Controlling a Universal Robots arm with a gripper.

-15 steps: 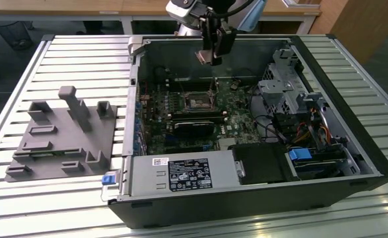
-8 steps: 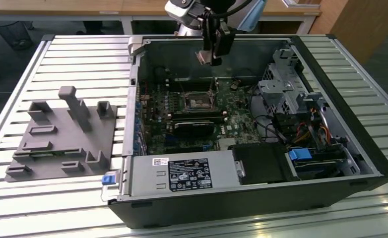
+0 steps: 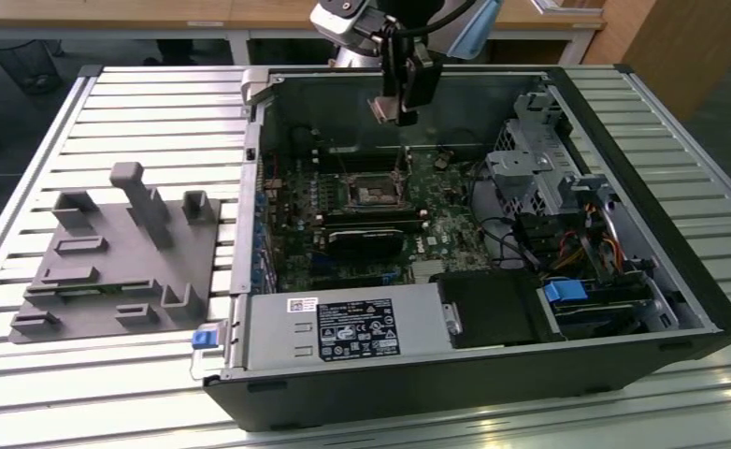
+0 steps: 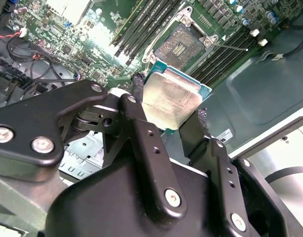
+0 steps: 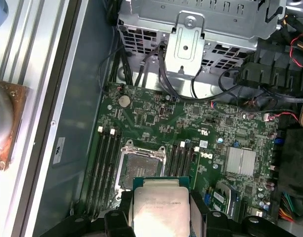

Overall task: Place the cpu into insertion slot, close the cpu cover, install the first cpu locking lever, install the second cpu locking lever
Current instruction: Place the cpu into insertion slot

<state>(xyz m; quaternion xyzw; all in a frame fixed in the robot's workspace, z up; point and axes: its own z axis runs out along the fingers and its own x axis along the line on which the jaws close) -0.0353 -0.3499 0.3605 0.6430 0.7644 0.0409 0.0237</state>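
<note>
My gripper point(image 3: 397, 110) hangs above the back part of the open computer case point(image 3: 665, 234), shut on the cpu point(image 4: 172, 98), a flat square chip with a dull silver top and a teal edge. In both wrist views the black fingers point(image 4: 141, 123) clamp it on two opposite sides, and the cpu point(image 5: 159, 207) sits between them. The insertion slot point(image 3: 376, 192) lies lower down on the green board, a dark square recess with a metal rim point(image 4: 181, 44). It stands uncovered point(image 5: 143, 166) between the long black memory slots point(image 5: 106, 160). The cpu is well clear of it.
A grey moulded fixture point(image 3: 116, 253) sits on the slatted table at the exterior view's left. Inside the case are a power supply point(image 3: 340, 329), a metal drive cage point(image 3: 528, 173) with cables, and a black block point(image 3: 365, 238) just in front of the slot.
</note>
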